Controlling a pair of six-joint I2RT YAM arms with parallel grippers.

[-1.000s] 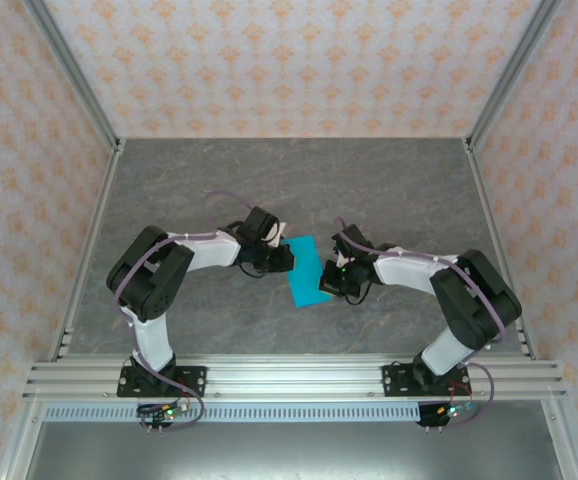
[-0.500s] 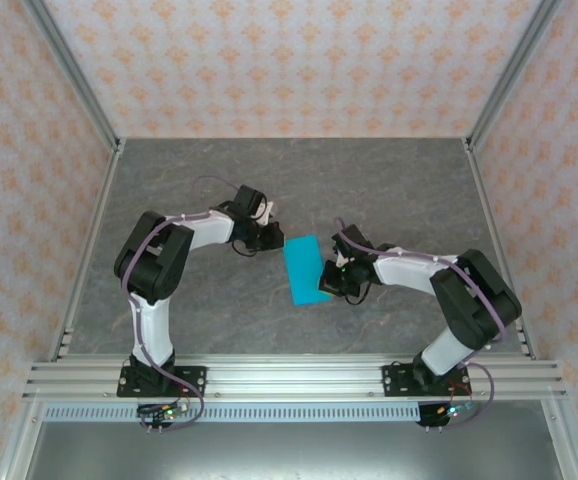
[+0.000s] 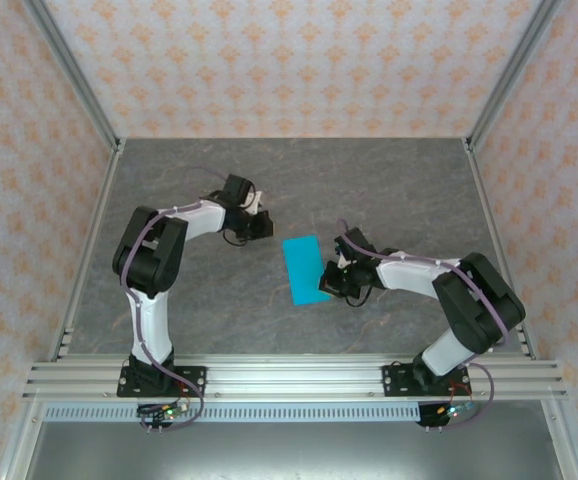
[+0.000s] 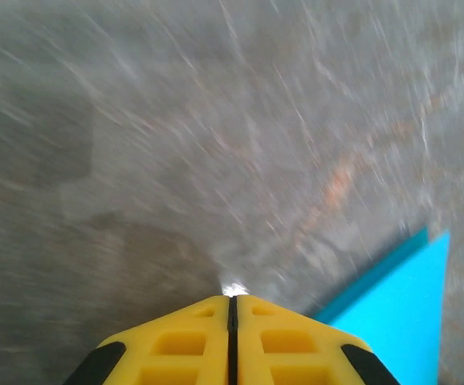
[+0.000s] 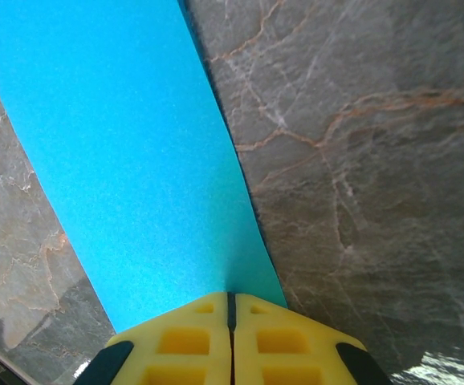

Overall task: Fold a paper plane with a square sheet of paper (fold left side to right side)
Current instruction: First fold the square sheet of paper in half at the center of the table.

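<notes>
The paper lies flat on the grey marble table, near its middle. It is a narrow cyan rectangle, tilted a little, with its long sides running near to far.

The right gripper is low at the paper's near right corner. In the right wrist view its yellow jaws are closed together with the tips at the paper's edge. Whether they pinch the paper or only press on it cannot be told.

The left gripper is to the far left of the paper and apart from it, with bare table between them. Its wrist view is blurred, but the jaws are closed on nothing, and a corner of the paper shows at the right.

A metal rail runs along the near edge, and patterned walls surround the table.
</notes>
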